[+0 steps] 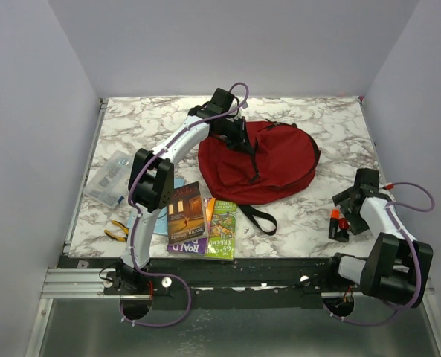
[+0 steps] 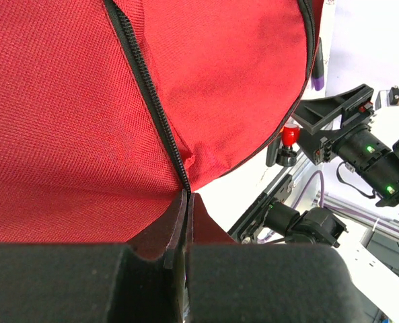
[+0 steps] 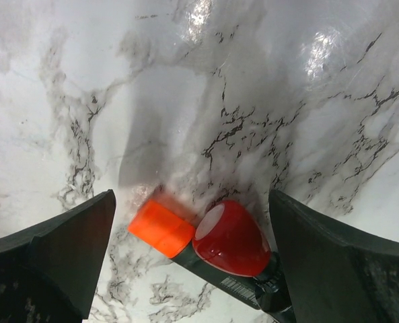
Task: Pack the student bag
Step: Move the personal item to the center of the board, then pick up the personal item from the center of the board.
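The student bag (image 1: 276, 160), a big dark-red backpack with black zipper lines, lies flat at the table's middle back. My left gripper (image 1: 240, 138) rests on its left part. In the left wrist view that gripper (image 2: 186, 196) is shut, its tips pinched where the black zipper (image 2: 145, 81) ends. My right gripper (image 1: 342, 210) hangs open at the right, over two dark sticks. One stick has an orange cap (image 3: 161, 227), the other a red cap (image 3: 231, 239). Both lie on the marble between the wide-spread fingers (image 3: 64, 249), touching neither.
Three books (image 1: 187, 212) (image 1: 221, 227) lie near the front edge, left of the bag's black strap (image 1: 259, 217). A clear plastic pouch (image 1: 108, 178) and yellow-handled pliers (image 1: 116, 231) sit at the left. Walls close the table on three sides.
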